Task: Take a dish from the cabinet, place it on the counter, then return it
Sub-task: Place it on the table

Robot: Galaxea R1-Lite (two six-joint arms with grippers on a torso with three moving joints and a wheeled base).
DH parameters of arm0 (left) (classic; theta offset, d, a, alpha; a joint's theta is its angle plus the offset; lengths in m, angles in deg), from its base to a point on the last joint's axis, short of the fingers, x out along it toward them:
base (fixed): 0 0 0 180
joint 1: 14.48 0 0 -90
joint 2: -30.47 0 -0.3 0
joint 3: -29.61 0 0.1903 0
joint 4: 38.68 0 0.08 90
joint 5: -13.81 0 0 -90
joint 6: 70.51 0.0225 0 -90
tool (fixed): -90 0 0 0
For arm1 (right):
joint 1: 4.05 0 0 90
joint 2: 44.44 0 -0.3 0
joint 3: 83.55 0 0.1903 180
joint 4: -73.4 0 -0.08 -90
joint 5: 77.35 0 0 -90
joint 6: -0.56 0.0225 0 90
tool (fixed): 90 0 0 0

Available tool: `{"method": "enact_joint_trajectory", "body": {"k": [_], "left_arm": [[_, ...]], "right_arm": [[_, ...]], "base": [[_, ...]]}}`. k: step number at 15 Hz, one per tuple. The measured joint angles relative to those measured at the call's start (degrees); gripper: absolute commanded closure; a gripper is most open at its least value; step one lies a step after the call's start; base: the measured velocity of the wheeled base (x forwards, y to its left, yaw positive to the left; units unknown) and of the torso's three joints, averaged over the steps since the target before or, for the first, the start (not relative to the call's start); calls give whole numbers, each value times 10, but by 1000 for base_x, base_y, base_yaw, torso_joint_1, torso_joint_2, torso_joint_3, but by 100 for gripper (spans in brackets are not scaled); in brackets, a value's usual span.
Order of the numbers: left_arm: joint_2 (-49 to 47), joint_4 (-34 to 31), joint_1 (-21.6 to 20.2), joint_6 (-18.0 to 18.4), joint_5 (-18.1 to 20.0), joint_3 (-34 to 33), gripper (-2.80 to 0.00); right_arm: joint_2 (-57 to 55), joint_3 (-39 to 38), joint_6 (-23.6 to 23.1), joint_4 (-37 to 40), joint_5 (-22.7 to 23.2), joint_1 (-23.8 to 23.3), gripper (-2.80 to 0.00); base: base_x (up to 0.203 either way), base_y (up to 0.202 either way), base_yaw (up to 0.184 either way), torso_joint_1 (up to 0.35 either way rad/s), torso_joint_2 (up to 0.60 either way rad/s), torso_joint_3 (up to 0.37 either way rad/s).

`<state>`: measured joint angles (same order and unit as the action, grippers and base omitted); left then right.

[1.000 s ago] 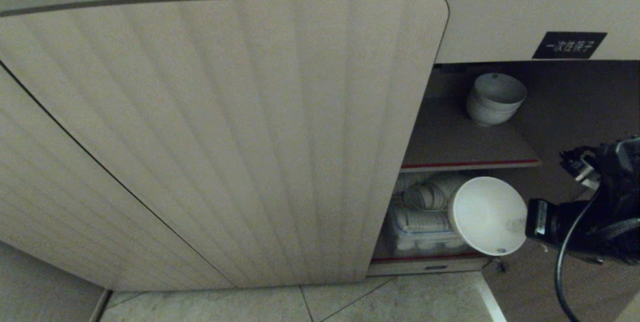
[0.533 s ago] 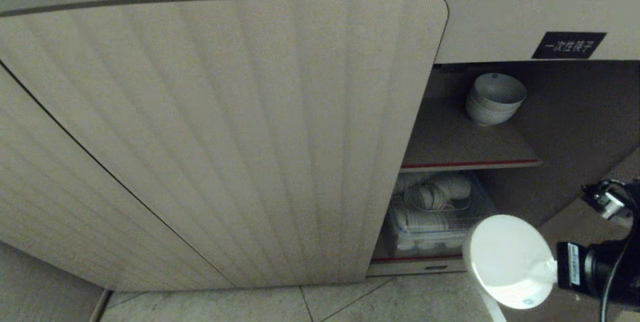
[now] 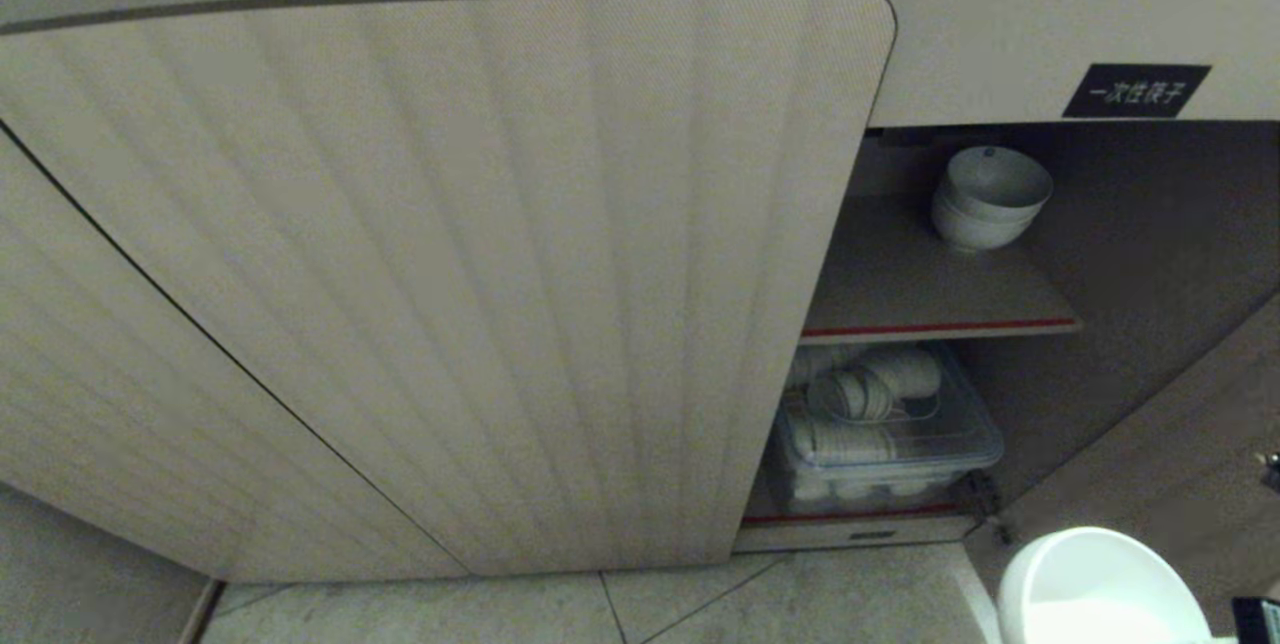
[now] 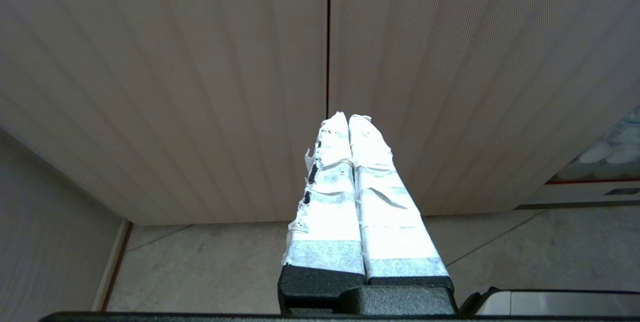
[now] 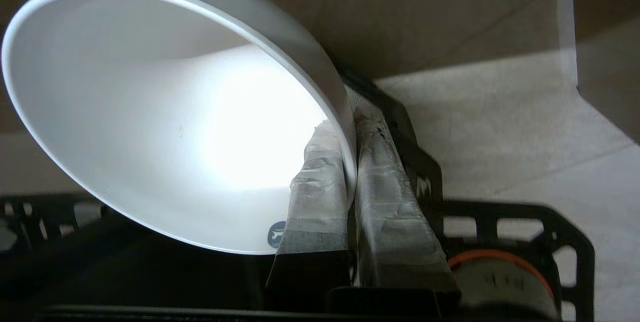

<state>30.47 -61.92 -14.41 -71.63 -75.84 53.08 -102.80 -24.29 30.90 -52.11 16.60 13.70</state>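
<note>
1. The left claw (image 4: 350,162) hangs parked in front of the closed ribbed doors (image 3: 450,274) at the far left, its taped fingers pressed together on nothing.
2. The cabinet (image 3: 1000,44) stands open at about 3 o'clock in the head view, just under a black label (image 3: 1135,90). A stack of bowls (image 3: 990,199) sits on the red-edged shelf (image 3: 940,309), and below it a clear bin of dishes (image 3: 885,444) fills the bottom compartment.
3. The dish (image 3: 1100,589) is out of the cabinet, low at about 5 o'clock, in the air over the floor tiles (image 3: 800,604) and not yet on the desk, which no view shows.
4. The right claw (image 5: 350,162) is pinching the dish's rim, one taped finger (image 5: 320,182) inside the wall and the other outside.
5. Handling, as a judgement: the bowl looks stiff, light, glossy and breakable. A rim pinch leaves it hanging tilted, so it could swivel or slip. The tape probably adds friction, and a deeper bite on the wall would hold steadier.
6. In the way: the open door panel (image 3: 1180,444) at 4 o'clock stands beside the dish. The shelf edge and the stacked bowls crowd the opening for the return.
</note>
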Motion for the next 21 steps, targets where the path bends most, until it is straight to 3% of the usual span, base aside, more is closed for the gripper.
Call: {"method": "enact_joint_trajectory", "body": {"k": [5,7,12,21], "left_arm": [[0,0,0,0,0,0,0],[0,0,0,0,0,0,0],[0,0,0,0,0,0,0],[0,0,0,0,0,0,0]], "right_arm": [[54,8,-2,95,8,17,0],[60,9,-22,108,8,28,0],[51,11,-67,110,8,34,0],[30,9,-82,111,21,36,0]], "base": [[0,0,0,0,0,0],[0,0,0,0,0,0],[0,0,0,0,0,0],[0,0,0,0,0,0]]}}
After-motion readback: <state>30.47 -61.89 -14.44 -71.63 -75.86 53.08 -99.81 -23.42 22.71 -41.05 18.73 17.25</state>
